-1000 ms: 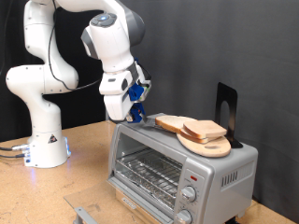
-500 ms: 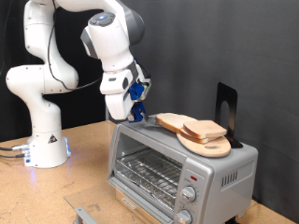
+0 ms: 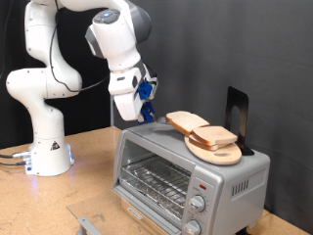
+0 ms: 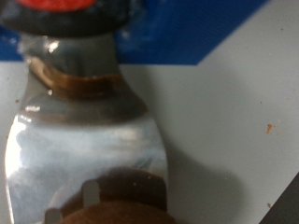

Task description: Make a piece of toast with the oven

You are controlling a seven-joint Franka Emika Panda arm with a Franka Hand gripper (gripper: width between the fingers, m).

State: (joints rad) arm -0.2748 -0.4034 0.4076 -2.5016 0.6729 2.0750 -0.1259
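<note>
The silver oven (image 3: 186,176) sits at the exterior view's lower right with its glass door open and the wire rack visible behind it. My gripper (image 3: 150,112) hovers over the oven's top left corner, holding the handle of a metal spatula. A slice of toast sticks out towards the exterior view's right, raised slightly off the oven top. In the wrist view the shiny metal spatula (image 4: 89,126) fills the frame, with a brown crust edge of the toast (image 4: 103,201) at its tip. A second slice (image 3: 212,135) rests on the round wooden board (image 3: 223,154).
A black upright stand (image 3: 237,110) rises behind the board on the oven top. Two round knobs (image 3: 200,204) and a red mark (image 3: 201,184) are on the oven front. The open oven door's grey handle shows at the bottom edge.
The gripper has risen a little and shifted to the exterior view's right. The slice has lifted with it off the oven top.
</note>
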